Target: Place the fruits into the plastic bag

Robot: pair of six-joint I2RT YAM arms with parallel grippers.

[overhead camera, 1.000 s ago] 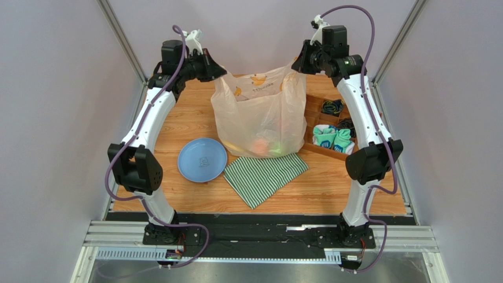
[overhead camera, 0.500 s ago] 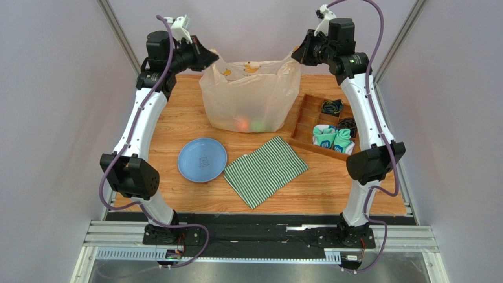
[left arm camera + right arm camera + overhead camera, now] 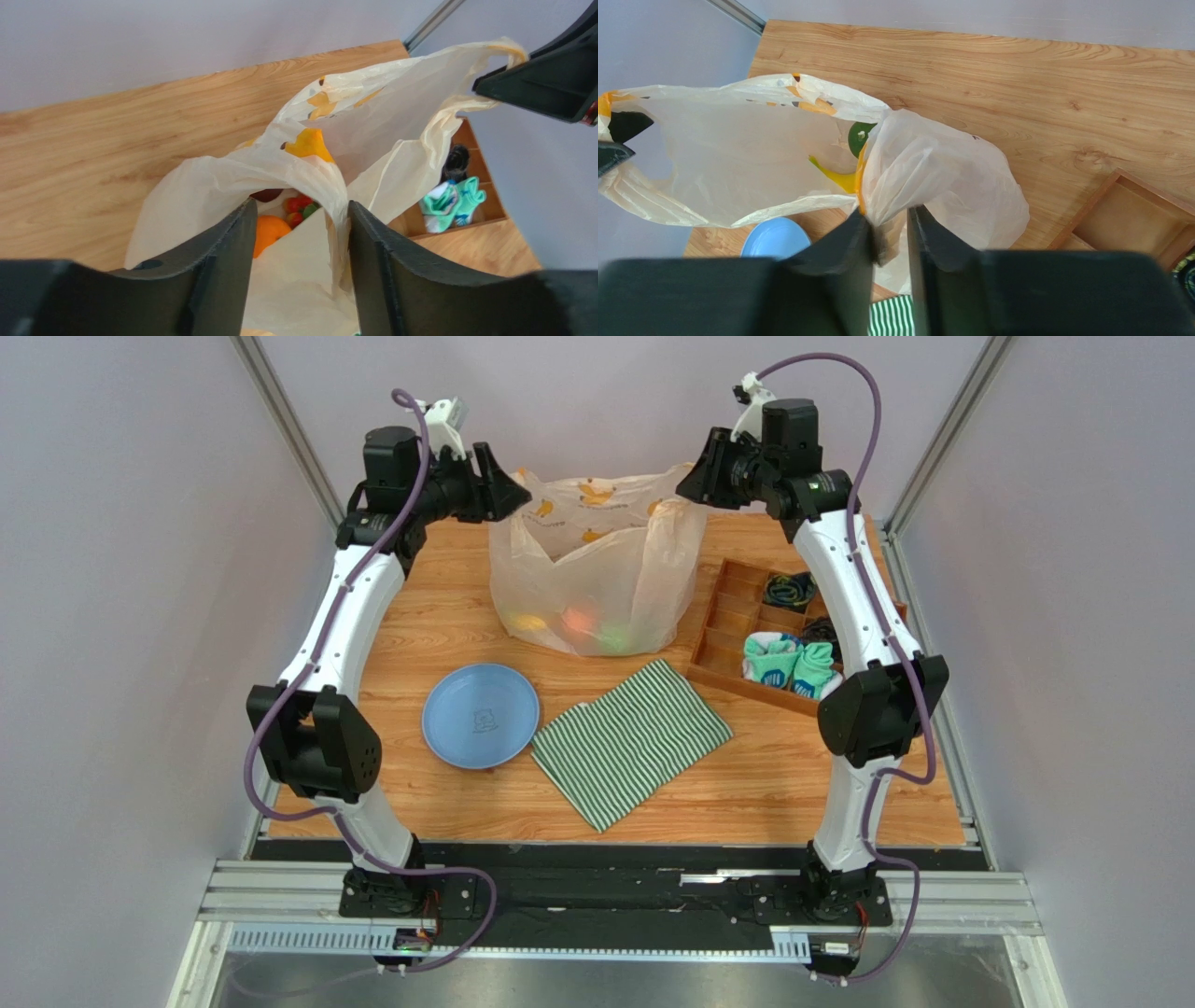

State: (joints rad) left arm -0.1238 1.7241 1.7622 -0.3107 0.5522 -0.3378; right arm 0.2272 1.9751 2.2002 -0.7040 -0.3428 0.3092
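The plastic bag (image 3: 601, 567) stands at the back middle of the table, mouth up, with the fruits showing through its lower part (image 3: 575, 626). My left gripper (image 3: 508, 482) is at its left handle and my right gripper (image 3: 690, 482) at its right handle. In the left wrist view the left gripper (image 3: 302, 213) is open, and the handle film (image 3: 330, 183) hangs loose against one finger. An orange (image 3: 270, 231) and red berries (image 3: 298, 204) lie below. The right gripper (image 3: 889, 218) is open by a narrow gap with the handle (image 3: 906, 168) drooping into it. A green apple (image 3: 860, 135) and the banana (image 3: 837, 179) lie inside.
A blue plate (image 3: 481, 716) and a green-striped cloth (image 3: 631, 742) lie in front of the bag. A wooden divided tray (image 3: 730, 609) with rolled socks (image 3: 788, 664) stands just right of the bag. The enclosure's back wall is close behind both grippers.
The bag went from the table's middle to the back. Both grippers, earlier shut on the handles and holding them taut, have opened, and the handles now sag.
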